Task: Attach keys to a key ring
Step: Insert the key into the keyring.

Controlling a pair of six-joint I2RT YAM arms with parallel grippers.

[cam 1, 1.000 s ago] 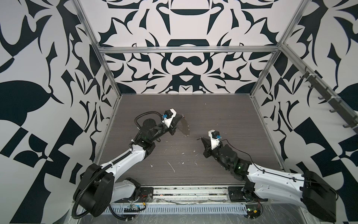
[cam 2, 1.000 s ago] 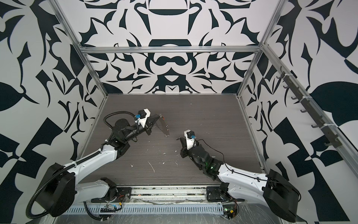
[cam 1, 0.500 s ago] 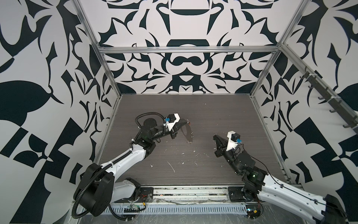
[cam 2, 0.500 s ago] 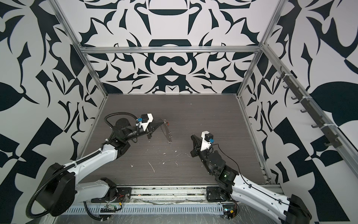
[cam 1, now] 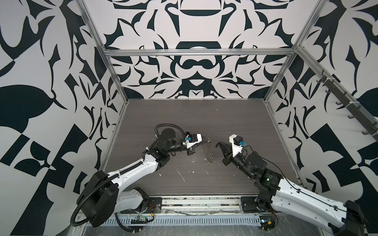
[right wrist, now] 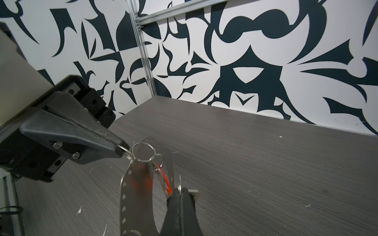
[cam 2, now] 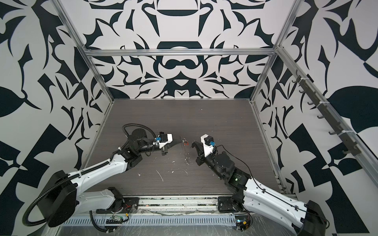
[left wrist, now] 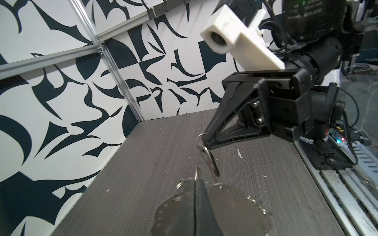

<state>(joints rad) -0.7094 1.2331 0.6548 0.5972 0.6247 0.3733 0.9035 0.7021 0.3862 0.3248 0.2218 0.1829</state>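
Both jaws closed: left gripper (right wrist: 120, 148) pinches the rim of the key ring (left wrist: 231, 200), a thin hoop, likely light, stiff and slippery, over the table's (cam 1: 204, 114) middle, while right gripper (left wrist: 205, 141) nips the free-swinging keys (left wrist: 210, 161) by their split ring, probably the surest hold.
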